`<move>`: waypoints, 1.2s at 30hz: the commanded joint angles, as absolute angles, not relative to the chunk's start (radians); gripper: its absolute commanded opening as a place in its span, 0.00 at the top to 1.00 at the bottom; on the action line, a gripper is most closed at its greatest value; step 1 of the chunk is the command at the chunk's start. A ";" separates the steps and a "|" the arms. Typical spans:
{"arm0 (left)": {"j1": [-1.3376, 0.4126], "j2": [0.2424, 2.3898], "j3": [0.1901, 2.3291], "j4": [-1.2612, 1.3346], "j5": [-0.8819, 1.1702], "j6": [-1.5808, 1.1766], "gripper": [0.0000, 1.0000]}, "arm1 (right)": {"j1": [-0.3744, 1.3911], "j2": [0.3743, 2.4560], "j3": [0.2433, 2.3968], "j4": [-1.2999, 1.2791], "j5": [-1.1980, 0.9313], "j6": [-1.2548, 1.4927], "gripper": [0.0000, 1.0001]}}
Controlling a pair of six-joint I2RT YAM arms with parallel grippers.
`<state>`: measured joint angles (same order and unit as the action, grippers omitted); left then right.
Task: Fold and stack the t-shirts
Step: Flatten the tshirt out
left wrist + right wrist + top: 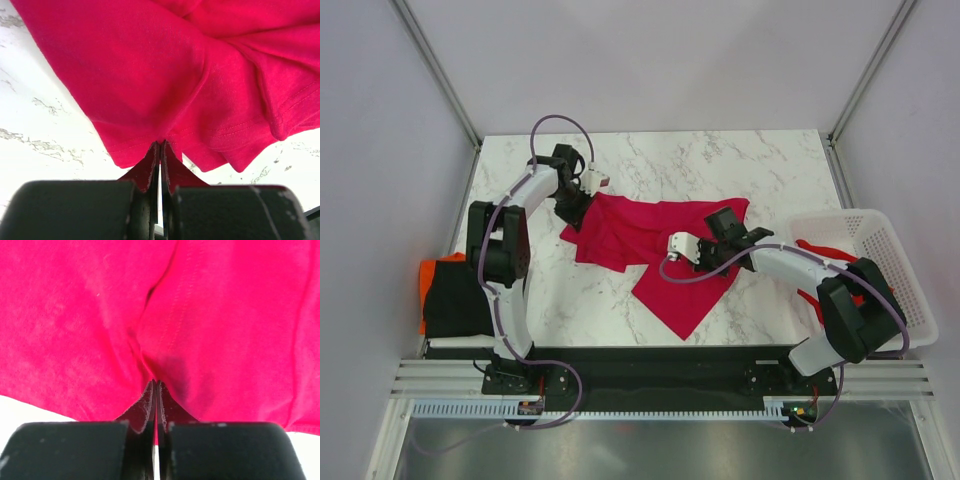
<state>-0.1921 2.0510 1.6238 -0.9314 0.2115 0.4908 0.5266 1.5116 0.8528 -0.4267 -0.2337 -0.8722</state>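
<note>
This is a robotics lab test cell. A marble-patterned table [650,160] is boxed in by plain pale panels [380,150] set in aluminium struts [438,70] that come down at its far corners. Along its near edge a black base plate [650,365] carries the left arm [505,250] and right arm [800,265], both trailing purple cables [560,120]. A slotted white cable duct [650,410] runs in front.
</note>
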 commanded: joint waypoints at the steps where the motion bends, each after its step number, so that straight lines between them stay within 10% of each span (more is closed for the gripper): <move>1: -0.189 2.057 1.655 -0.922 0.222 0.466 0.98 | 0.532 1.508 0.903 -0.433 -0.242 -0.854 1.00; 26: -0.080 1.868 2.276 -0.934 0.051 0.569 0.98 | 0.150 1.628 1.882 -0.361 0.072 -0.565 1.00; 36: -0.080 1.711 2.301 -0.868 0.003 0.600 0.98 | 0.146 1.462 1.933 -0.353 0.066 -0.529 1.00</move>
